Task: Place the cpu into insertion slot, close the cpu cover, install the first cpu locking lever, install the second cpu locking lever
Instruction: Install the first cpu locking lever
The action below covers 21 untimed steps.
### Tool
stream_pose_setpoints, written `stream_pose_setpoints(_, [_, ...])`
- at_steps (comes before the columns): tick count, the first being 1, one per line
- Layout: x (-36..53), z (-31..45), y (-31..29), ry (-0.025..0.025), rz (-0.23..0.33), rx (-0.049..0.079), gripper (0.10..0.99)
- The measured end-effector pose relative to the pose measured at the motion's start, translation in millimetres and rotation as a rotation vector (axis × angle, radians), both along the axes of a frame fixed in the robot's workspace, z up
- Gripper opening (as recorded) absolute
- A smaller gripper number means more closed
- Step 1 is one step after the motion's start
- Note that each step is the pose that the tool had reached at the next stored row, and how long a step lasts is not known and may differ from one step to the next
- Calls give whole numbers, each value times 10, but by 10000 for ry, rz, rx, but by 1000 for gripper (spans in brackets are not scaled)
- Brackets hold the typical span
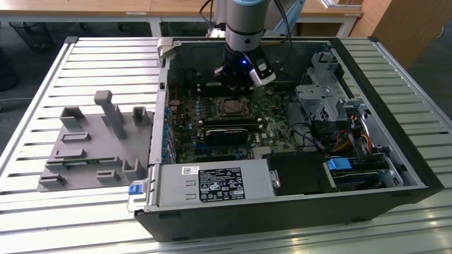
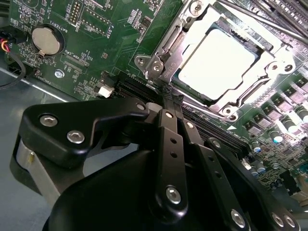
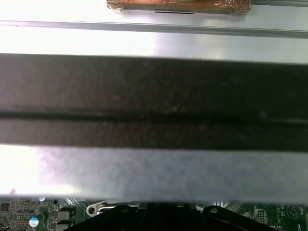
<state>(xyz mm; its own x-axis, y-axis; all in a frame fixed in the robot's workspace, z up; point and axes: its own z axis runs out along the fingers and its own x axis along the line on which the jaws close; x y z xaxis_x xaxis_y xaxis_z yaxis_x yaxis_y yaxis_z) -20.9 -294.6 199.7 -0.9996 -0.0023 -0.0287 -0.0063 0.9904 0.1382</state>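
With the cpu (image 2: 217, 58) seated in the insertion slot (image 2: 159, 57) at upper right of the second wrist view and the cpu cover (image 2: 269, 65) down, the empty gripper (image 2: 169, 96), jaws clenched, could skid off a lever.

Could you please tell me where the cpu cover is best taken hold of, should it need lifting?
Grip the cpu cover by one thin outer side bar, coming from straight above with the hand straddling that bar. It lies flat around the cpu, so its broad face offers nothing to pinch, I think.
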Motion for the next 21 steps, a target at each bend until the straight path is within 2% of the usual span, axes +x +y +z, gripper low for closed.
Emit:
stream_pose_setpoints(7, [0, -2, -3, 1, 0, -15, 106])
stream_pose_setpoints(21, [0, -16, -4, 1, -7, -151, 106])
